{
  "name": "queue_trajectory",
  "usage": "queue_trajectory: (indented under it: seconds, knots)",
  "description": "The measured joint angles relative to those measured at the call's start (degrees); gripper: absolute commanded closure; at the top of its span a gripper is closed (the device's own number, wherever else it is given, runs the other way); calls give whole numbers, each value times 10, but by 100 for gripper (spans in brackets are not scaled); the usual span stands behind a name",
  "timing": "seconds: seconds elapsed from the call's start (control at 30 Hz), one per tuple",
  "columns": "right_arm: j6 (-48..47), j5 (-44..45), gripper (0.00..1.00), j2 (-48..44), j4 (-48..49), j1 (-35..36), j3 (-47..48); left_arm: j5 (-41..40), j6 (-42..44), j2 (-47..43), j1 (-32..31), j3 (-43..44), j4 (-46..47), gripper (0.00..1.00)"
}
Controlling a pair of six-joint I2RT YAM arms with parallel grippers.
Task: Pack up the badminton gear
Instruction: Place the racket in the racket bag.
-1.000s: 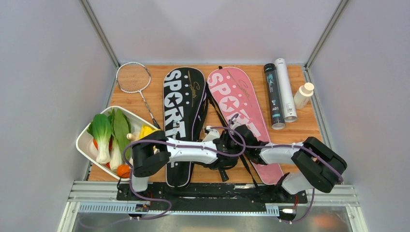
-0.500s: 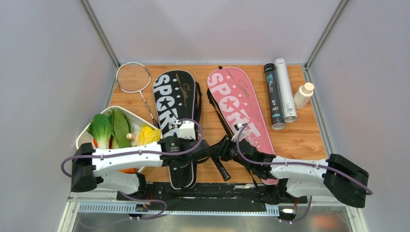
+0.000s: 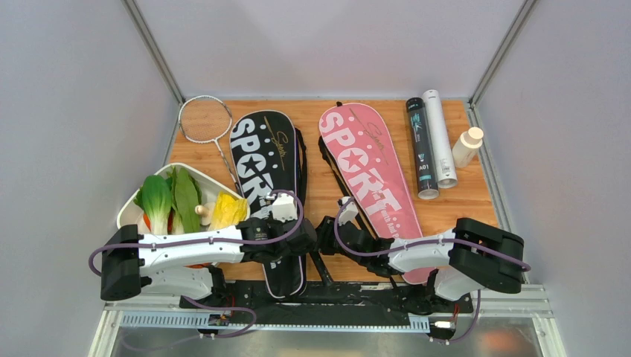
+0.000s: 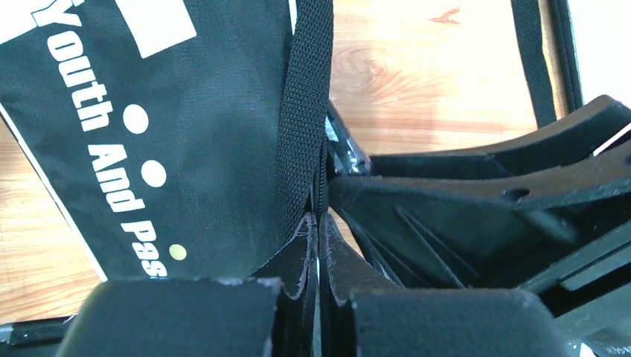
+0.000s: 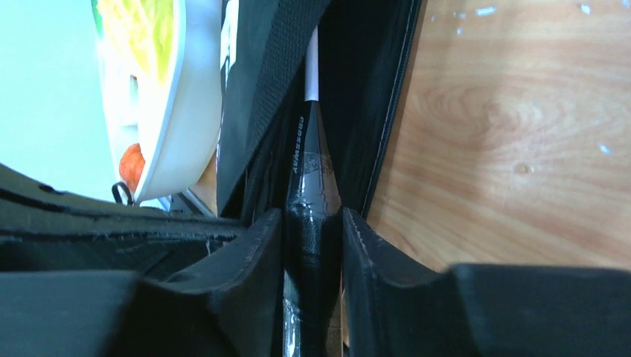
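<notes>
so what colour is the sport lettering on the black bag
White, on the black bag; clearest in the top view.

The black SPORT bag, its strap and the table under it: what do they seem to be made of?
The black bag looks like thin woven synthetic cloth, matte, with printed white lettering. Its strap looks like ribbed woven webbing. The table looks like wood or a wood-look laminate, smooth, with visible grain and knots; which, I cannot tell.
</notes>
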Motion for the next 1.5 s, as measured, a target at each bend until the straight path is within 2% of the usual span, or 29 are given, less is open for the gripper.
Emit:
queue_trajectory:
  seconds: [0.03,0.17,0.43,0.57,0.77,0.9,1.03,1.2,1.33,1.37,1.43,1.5]
  knots:
    - [-6,-9,55,-4,0,1,-3,0,0,-1,0,0,1,100]
    - [-39,-38,61,-44,-22,2,-22,0,0,-12,0,-4,8,100]
    - [-72,-105,47,-66,-35,-7,-40,-1,-2,-28,0,-12,10,100]
    - [-102,-161,35,-90,-74,-12,-41,-1,-3,-28,0,-12,11,100]
    - [-176,-226,39,-203,-171,-35,-45,-1,1,-28,0,-13,14,100]
    - [-208,-252,42,-220,-218,-54,-45,0,6,-28,0,-22,28,100]
    - [-217,-270,47,-196,-237,-55,-55,2,9,-25,0,-29,40,100]
    - [-204,-305,57,-148,-199,-55,-84,4,9,-20,0,-31,49,100]
    - [-169,-321,76,-109,-135,-53,-99,7,6,-21,0,-40,60,100]
    - [-157,-322,86,-99,-115,-52,-99,8,5,-22,0,-43,63,100]
    - [-131,-321,99,-80,-82,-50,-102,11,2,-26,0,-53,70,100]
    - [-104,-318,100,-64,-48,-50,-108,14,-1,-33,0,-64,76,100]
